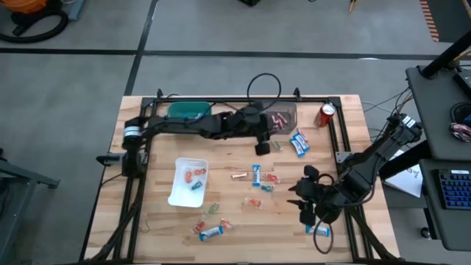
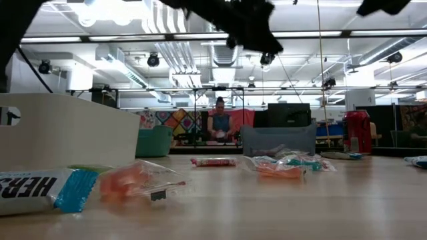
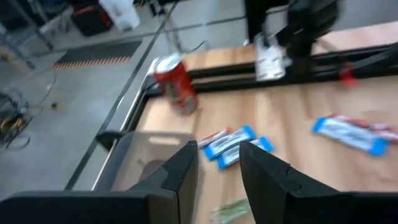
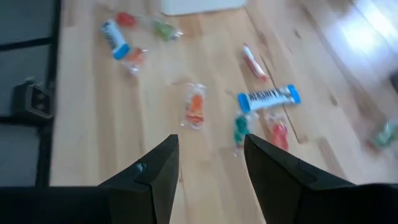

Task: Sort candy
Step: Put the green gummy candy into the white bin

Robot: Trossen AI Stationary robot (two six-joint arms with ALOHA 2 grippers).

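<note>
The left gripper (image 1: 263, 148) is held above the far middle of the table (image 1: 235, 235), its fingers (image 3: 180, 177) spread with nothing between them. Just beyond it, toward the red soda can (image 1: 326, 115), two blue-and-white mini bars (image 1: 299, 143) lie side by side on the wood, apart from the gripper; a grey bin (image 1: 283, 116) stands just beside the gripper at the far edge.

The right gripper (image 1: 297, 196) is seen above the near right part of the table, its fingers (image 4: 158, 174) also parted and empty. Ahead of it, toward the table's middle, loose candy is scattered: a blue-and-white bar (image 4: 268, 98), a slim pink stick (image 4: 252, 62), an orange piece (image 4: 196, 107) and a green piece (image 4: 240, 127), none touched by the gripper.

A white tray (image 1: 181, 193) on the left holds a few small sweets (image 1: 194, 177). More wrapped pieces (image 1: 208, 230) lie near the front edge. A teal bin (image 1: 185, 111) stands at the far left. A person (image 2: 219, 123) is seen seated in the room behind.
</note>
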